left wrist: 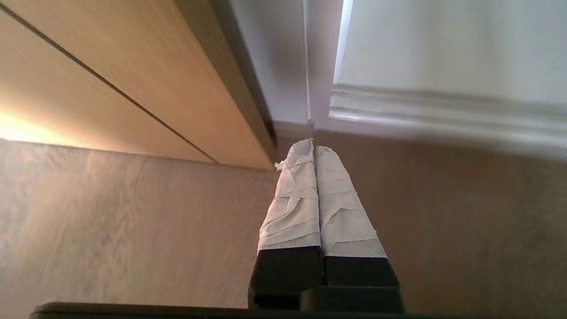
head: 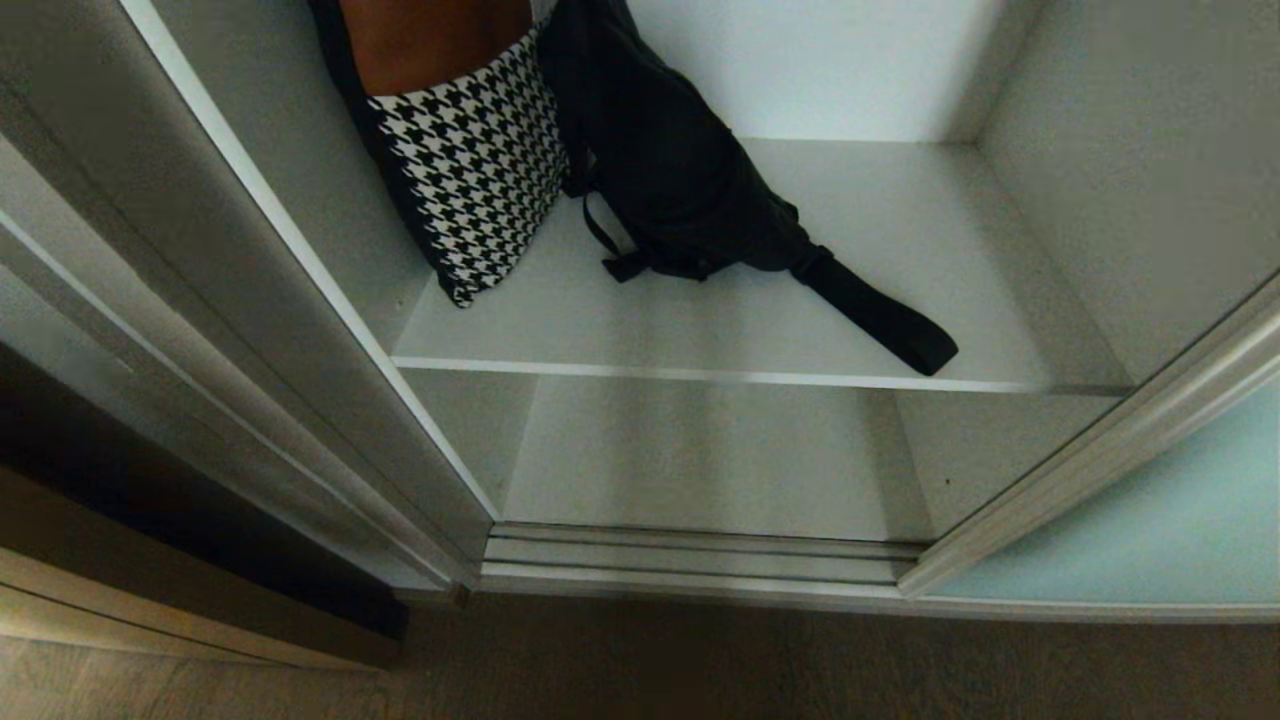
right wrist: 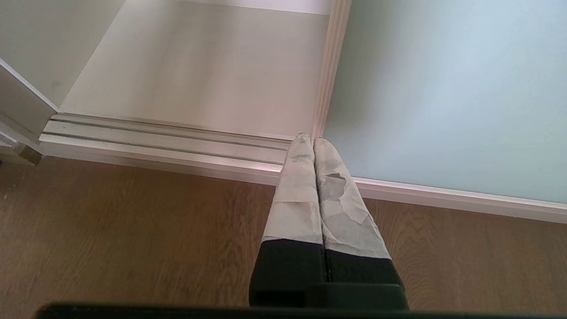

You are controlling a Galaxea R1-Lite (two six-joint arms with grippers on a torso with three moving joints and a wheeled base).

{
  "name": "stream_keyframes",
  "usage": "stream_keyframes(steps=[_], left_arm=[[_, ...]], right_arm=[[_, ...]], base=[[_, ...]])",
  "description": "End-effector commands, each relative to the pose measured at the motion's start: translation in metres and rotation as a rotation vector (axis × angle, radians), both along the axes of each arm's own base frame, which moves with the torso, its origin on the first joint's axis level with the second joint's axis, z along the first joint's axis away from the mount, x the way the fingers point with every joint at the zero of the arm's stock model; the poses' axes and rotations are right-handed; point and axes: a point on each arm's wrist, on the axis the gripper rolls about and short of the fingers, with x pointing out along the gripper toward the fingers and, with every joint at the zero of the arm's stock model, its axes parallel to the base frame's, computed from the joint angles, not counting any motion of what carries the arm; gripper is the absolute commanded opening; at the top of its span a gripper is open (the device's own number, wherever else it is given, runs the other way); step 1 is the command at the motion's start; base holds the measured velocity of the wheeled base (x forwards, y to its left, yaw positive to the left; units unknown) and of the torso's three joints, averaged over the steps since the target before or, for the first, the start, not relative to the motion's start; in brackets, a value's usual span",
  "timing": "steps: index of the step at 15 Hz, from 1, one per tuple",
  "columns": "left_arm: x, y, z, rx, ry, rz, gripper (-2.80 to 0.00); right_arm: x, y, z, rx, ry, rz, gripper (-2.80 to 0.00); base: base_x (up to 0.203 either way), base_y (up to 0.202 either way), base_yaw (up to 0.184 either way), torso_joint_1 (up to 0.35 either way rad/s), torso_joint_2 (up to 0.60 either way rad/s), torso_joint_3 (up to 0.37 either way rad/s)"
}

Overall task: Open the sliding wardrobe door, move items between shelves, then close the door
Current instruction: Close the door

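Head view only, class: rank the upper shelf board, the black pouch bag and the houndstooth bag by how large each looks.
1. The upper shelf board, plainly the largest.
2 and 3. The black pouch bag and the houndstooth bag look much alike. Both are cut off by the picture's top edge, so I would not rank them.

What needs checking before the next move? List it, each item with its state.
1. Frosted pale blue-green sliding wardrobe door slid aside, opening clear: ok.
2. Black-and-white houndstooth bag and soft black fabric pouch bag both on the upper white shelf: ok.
3. Pouch's wide black strap lying flat near the shelf's front edge, free to snag: not ok.
4. Lower white shelf free to receive items: ok.
5. Left gripper shut, empty, above the wooden floor: ok.
6. Right gripper shut, empty, by the door's frame: ok.
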Motion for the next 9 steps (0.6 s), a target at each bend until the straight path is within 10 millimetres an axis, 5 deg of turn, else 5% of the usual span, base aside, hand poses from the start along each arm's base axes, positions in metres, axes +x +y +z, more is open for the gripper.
stream_keyframes(steps=[1, 6, 9], left_arm=[[0.002, -0.002, -0.035, 0.075, -0.022, -0.011, -2.80], [-0.010, -0.005, -0.059, 0.128, -0.248, -0.108, -2.80], [-0.009, -0.005, -0.065, -0.005, -0.187, -0.094, -2.80]], right_arm=[[0.000, 0.000, 0.000, 0.000, -0.001, 0.000, -2.80], [0.000, 0.000, 0.000, 0.000, -0.001, 0.000, -2.80], [0.000, 0.000, 0.000, 0.000, -0.001, 0.002, -2.80]], base=[[0.000, 0.000, 0.000, 0.000, 0.00, 0.000], [0.000, 0.000, 0.000, 0.000, 0.00, 0.000], [0.000, 0.000, 0.000, 0.000, 0.00, 0.000]])
